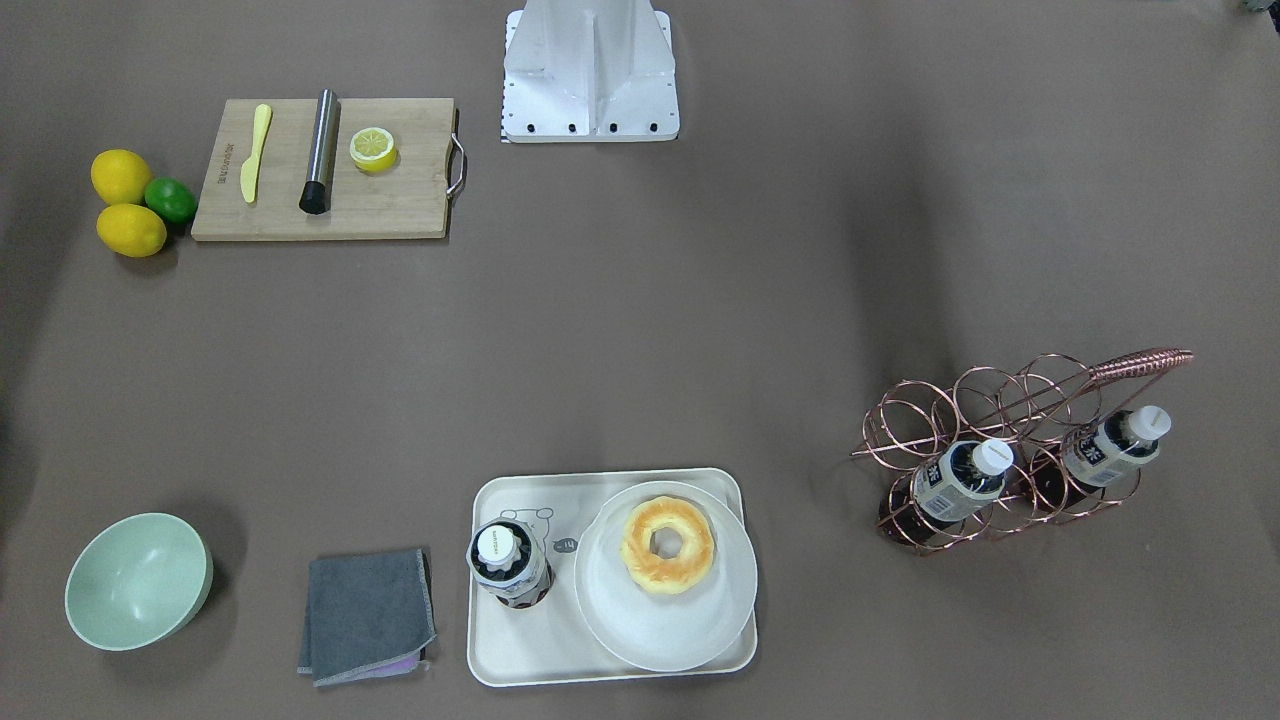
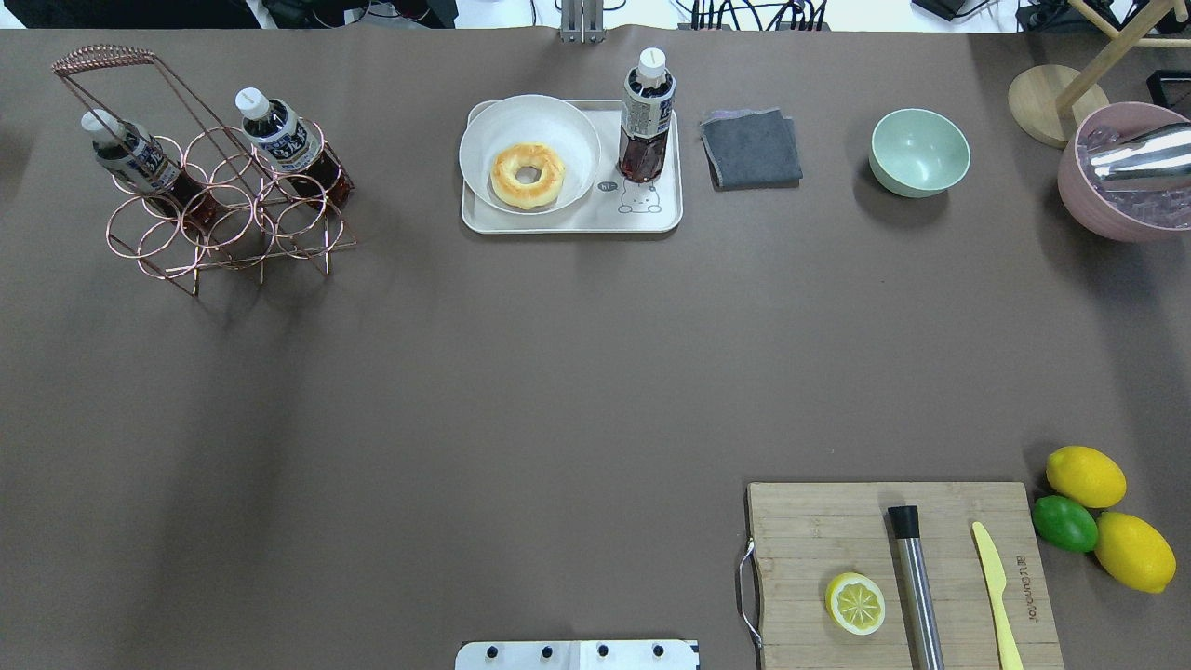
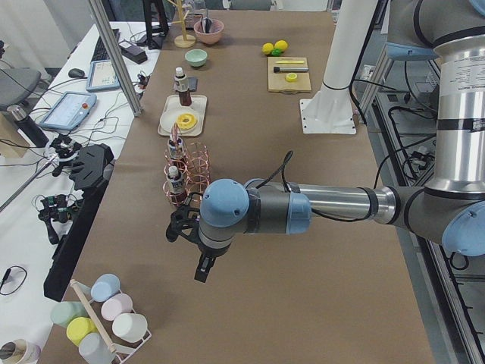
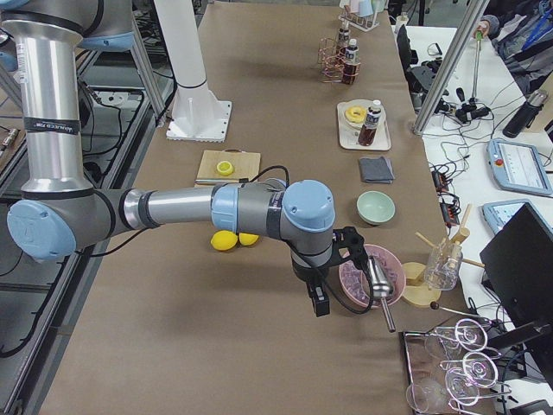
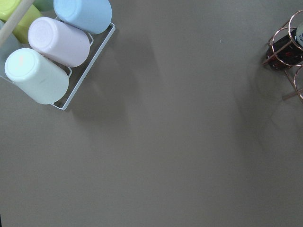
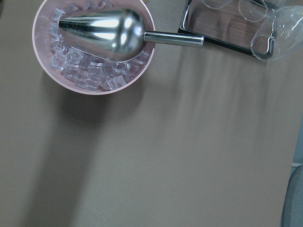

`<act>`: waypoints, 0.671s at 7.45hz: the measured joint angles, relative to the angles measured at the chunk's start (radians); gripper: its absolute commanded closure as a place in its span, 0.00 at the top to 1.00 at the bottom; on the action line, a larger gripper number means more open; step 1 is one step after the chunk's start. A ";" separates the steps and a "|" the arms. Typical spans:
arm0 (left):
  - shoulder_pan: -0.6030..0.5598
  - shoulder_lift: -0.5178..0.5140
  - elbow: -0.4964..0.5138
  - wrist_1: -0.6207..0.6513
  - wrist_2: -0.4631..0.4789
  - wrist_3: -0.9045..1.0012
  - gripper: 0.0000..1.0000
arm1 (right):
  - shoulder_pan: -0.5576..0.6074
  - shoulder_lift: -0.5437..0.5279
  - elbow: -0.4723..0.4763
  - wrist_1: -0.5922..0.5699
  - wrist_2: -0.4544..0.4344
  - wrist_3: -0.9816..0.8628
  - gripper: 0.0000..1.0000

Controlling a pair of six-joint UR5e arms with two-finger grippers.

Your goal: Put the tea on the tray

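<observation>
One tea bottle (image 1: 510, 565) stands upright on the cream-white tray (image 1: 520, 650), over the bear drawing; in the overhead view the bottle (image 2: 647, 116) is on the right part of the tray (image 2: 568, 221). Two more alike bottles (image 2: 279, 130) (image 2: 130, 154) lean in a copper wire rack (image 2: 223, 223). My left gripper (image 3: 201, 267) hangs over bare table beyond the rack, far from the tray. My right gripper (image 4: 320, 301) hangs beside the pink ice bowl. Both show only in side views, so I cannot tell whether they are open or shut.
A round white plate with a donut (image 2: 528, 174) fills the tray's other half. A grey cloth (image 2: 750, 147) and green bowl (image 2: 919, 152) lie beside the tray. The pink ice bowl with a scoop (image 6: 94, 42), cutting board (image 2: 837, 530), lemons (image 2: 1085, 475) and a cup rack (image 5: 47, 52) stand around.
</observation>
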 measured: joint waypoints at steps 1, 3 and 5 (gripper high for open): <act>0.000 0.014 0.001 -0.025 0.000 -0.003 0.97 | 0.000 0.000 0.000 0.000 0.000 0.000 1.00; 0.000 0.034 0.000 -0.053 0.000 -0.007 0.97 | -0.002 0.000 0.001 0.000 0.000 0.000 1.00; -0.001 0.033 -0.003 -0.059 -0.001 -0.010 0.97 | -0.002 0.001 0.002 -0.001 0.000 0.001 1.00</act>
